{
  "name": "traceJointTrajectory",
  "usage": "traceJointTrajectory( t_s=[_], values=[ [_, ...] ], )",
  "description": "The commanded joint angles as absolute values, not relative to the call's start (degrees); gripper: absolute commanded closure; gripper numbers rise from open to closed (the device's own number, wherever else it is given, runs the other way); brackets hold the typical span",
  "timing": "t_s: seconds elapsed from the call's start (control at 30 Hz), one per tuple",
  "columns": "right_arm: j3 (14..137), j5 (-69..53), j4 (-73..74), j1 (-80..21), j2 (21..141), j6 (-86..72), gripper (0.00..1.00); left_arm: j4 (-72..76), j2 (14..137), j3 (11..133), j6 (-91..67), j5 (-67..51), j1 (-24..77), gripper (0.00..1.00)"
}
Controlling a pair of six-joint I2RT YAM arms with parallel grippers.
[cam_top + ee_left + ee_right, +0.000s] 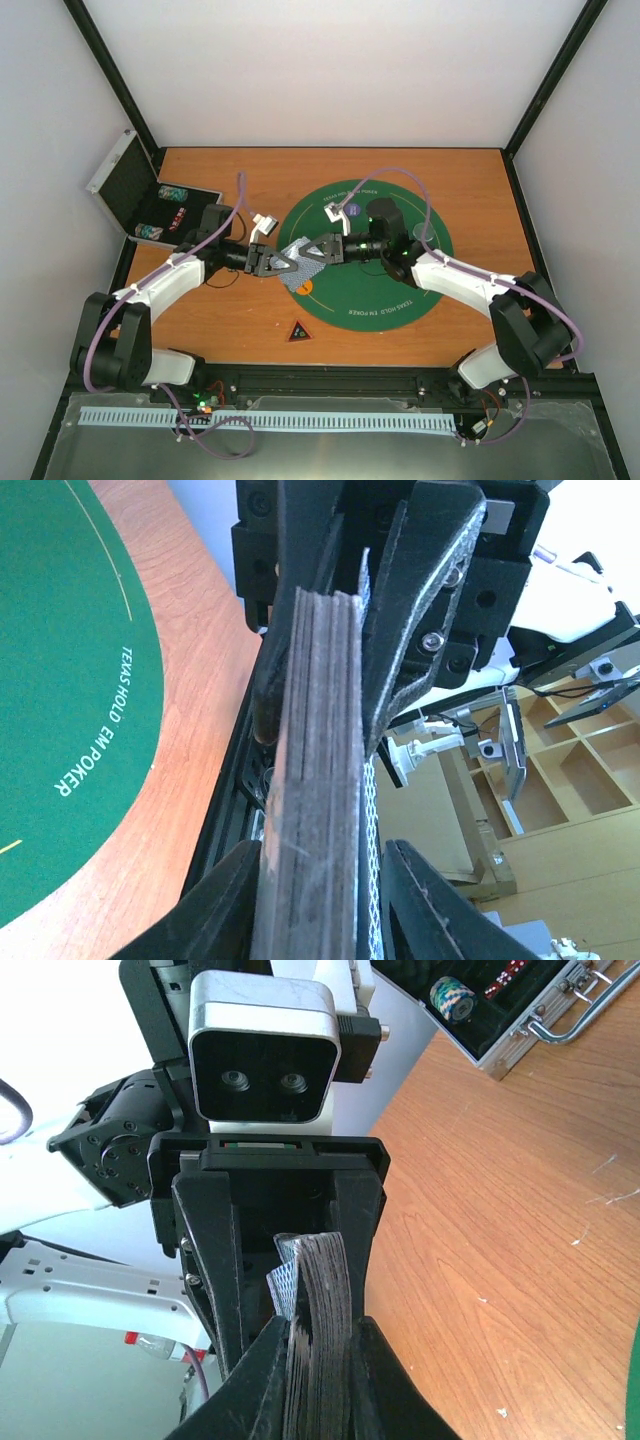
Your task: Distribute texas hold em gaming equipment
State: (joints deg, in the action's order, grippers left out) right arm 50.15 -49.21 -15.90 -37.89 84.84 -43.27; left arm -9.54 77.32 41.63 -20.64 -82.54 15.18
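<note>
The step in hand looks like a hand-over of the deck of cards (299, 264) from arm to arm, in the air above the near-left edge of the green mat (400, 300), off the counter (230, 330). The right gripper (323, 250) is clenched on one end of the deck; its wrist view shows both pads (255, 1385) pressed against the outer cards. The left gripper (272, 262) surrounds the other end but is still closing: in its own view light shows between the pack and one finger (425, 905), so it probably carries little or nothing.

To do this well, the left arm should stay at the deck and close on it, jaws even enough not to drag the outer cards. One card (370, 800) stands off from the rest on the slack side, its lattice back showing. It is the likeliest to be pulled out or to drop, so the closing wants to be slow and without twist. The right grip should open as the left fingers close and stay around the deck. The red-edged triangle (298, 331) lies on the counter just off the mat's near edge, and chips (172, 192) sit in the open case (120, 185) at the far left, all well apart from this exchange
</note>
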Motion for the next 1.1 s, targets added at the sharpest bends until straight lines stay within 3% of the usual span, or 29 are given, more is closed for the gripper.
traceJointTrajectory(
  t_s=[0.0,0.07,0.1,0.17,0.67,1.07],
  values=[
    [51.5,-44.5,-19.4,-36.7,86.3,-44.1,0.97,-7.6,75.1,42.2,-20.6,-88.3,15.4,0.68],
    [51.8,-44.8,-19.3,-36.7,86.8,-44.1,0.94,-7.6,75.0,42.3,-20.6,-88.5,15.4,0.74],
    [52.4,-44.6,-17.8,-36.7,87.0,-43.5,0.84,-7.7,75.0,42.3,-20.6,-88.5,15.4,0.76],
    [53.2,-44.0,-13.4,-36.7,87.1,-40.9,0.75,-7.7,75.0,42.3,-20.7,-88.7,15.4,0.77],
    [53.0,-44.8,-7.0,-36.7,85.5,-35.1,0.47,-6.2,75.4,42.3,-22.2,-90.1,15.4,0.75],
    [54.4,-47.0,-7.4,-36.8,85.3,-35.1,0.39,-6.1,75.5,42.1,-22.4,-89.9,15.4,0.74]
  ],
)
